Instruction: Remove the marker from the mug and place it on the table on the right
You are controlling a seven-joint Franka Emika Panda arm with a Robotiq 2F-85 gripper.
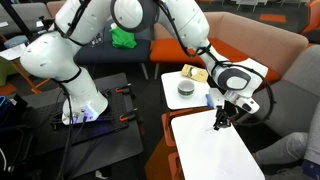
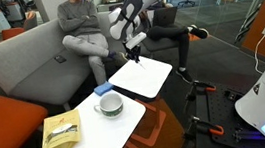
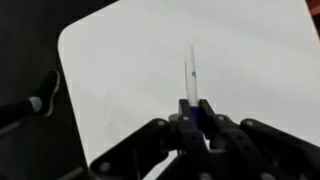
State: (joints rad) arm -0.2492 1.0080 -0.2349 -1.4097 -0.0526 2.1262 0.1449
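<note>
My gripper point(image 1: 221, 116) point(image 2: 133, 50) is shut on the marker point(image 3: 191, 72), a thin stick with a dark blue part between the fingers point(image 3: 198, 118). It points down over the white table point(image 1: 215, 152) point(image 2: 145, 79) point(image 3: 120, 60), close above the top; I cannot tell if the tip touches. In both exterior views the marker point(image 1: 216, 124) point(image 2: 132, 58) shows as a short pale stick below the fingers. The white mug point(image 1: 185, 88) point(image 2: 109, 106) stands apart on the smaller white table point(image 1: 175, 100) point(image 2: 95, 139), with no marker in it.
A yellowish flat object point(image 1: 195, 73) point(image 2: 61, 132) and a small blue item point(image 1: 209, 98) point(image 2: 102, 89) lie on the smaller table by the mug. A person point(image 2: 82, 29) sits on the sofa behind the tables. A green object point(image 1: 123, 38) lies on a far seat.
</note>
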